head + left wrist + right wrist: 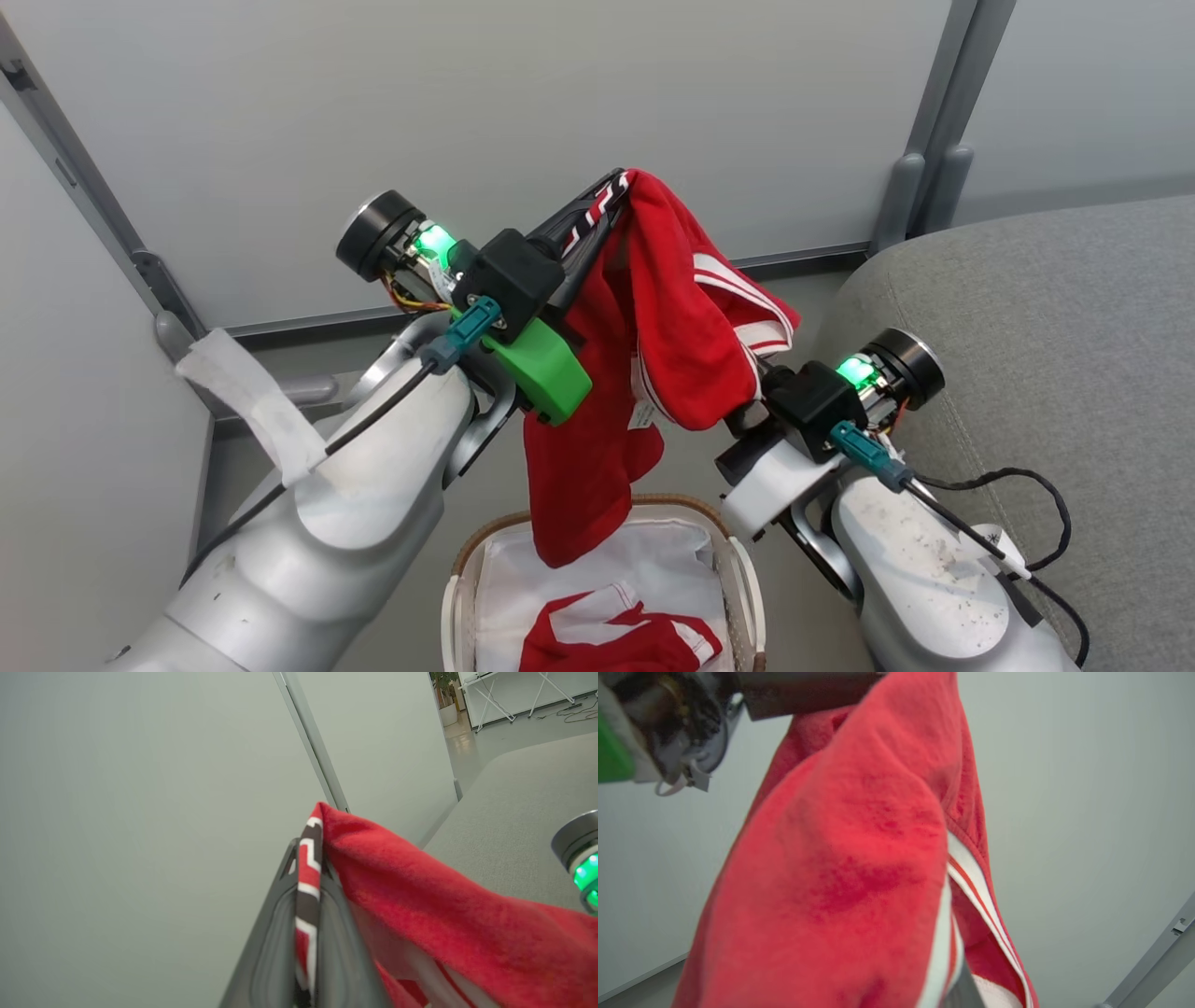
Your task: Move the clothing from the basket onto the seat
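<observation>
**Above the basket: one red garment strung between two arms**

High in the centre of the head view, the left gripper (607, 191) is clamped tight on a black, white and red trim band of the red garment (681, 317). The left wrist view shows that band pinched flat between the two dark fingers (275, 933). From that peak one fold slopes down to the lower right, to the right gripper (745, 422). Its fingers are buried in cloth, so I cannot tell whether they grip the fabric or merely carry it.

The height is probably there to lift the cloth clear of the basket (681, 509) at the bottom centre. Two holds would also keep it spread for laying down.

The garment's long axis runs almost straight up and down the frame, from the pinched band to a loose tail. That tail points down over the white liner (579, 569); whether it touches is unclear.

A second red garment (616, 646) lies crumpled in the basket's bottom. The seat (1027, 308), at the right of the frame, is still a narrow gap away from the hanging cloth, so the carry across looks not yet done.
</observation>
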You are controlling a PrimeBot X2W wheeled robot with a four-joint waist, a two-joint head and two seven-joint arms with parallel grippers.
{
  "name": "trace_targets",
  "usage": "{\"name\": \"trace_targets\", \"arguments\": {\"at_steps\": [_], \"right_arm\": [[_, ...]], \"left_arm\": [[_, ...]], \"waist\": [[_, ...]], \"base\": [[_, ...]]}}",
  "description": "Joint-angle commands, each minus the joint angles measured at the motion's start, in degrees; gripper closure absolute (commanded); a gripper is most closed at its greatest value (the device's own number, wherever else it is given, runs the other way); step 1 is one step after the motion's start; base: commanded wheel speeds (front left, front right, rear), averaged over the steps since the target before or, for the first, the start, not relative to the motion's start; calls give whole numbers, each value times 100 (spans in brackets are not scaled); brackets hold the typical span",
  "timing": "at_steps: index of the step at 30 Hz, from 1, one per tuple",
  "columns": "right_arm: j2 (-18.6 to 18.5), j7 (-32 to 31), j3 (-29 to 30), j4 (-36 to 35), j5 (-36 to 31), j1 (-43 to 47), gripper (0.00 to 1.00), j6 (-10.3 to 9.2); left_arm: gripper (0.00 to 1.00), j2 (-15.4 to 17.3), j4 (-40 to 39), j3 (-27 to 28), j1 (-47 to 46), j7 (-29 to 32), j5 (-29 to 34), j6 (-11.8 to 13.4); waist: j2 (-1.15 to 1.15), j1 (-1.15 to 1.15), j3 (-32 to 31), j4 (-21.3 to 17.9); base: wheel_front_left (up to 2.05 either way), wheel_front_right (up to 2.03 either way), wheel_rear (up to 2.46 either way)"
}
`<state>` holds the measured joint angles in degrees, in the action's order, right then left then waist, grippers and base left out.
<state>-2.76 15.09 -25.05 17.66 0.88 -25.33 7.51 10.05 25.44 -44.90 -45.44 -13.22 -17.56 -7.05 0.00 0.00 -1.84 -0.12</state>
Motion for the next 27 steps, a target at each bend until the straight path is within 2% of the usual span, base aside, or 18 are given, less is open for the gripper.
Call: {"name": "trace_targets", "arguments": {"at_steps": [1,8,9,10,11,12,13,18,27], "right_arm": [[-22,12,45,29,2,-60,100,-4],[-22,12,141,61,-50,0,100,-4],[-22,12,152,61,-60,1,100,-4],[-22,12,170,67,-72,-9,100,-4],[-23,12,197,75,-95,-31,100,-4],[-23,12,221,83,-119,-53,100,-4],[-23,12,258,93,-142,-83,100,-4],[-22,12,526,99,-319,-171,100,-4],[-21,12,1010,133,-672,-219,100,-5]], "left_arm": [[100,46,7,26,109,-43,-38,46],[100,36,26,154,395,-124,-226,178],[90,17,3,202,457,-154,-262,213],[71,-1,-20,252,524,-163,-294,245],[44,-20,-38,309,620,-172,-343,277],[24,-28,-55,337,689,-186,-352,306],[0,-28,-81,363,771,-199,-335,328],[0,-119,-361,706,1333,-198,-364,423],[0,-259,-222,1143,2323,-193,-269,219]], "waist": [[0,0,-3,1],[0,0,-9,-3],[0,0,-10,-7],[0,0,-9,-11],[0,0,-8,-15],[0,0,-5,-17],[0,0,-1,-20],[0,0,24,-40],[0,0,77,-208]], "base": [[0,0,0],[0,0,0],[0,0,0],[0,0,0],[0,0,0],[0,0,0],[0,0,0],[0,0,0],[0,0,0]]}}
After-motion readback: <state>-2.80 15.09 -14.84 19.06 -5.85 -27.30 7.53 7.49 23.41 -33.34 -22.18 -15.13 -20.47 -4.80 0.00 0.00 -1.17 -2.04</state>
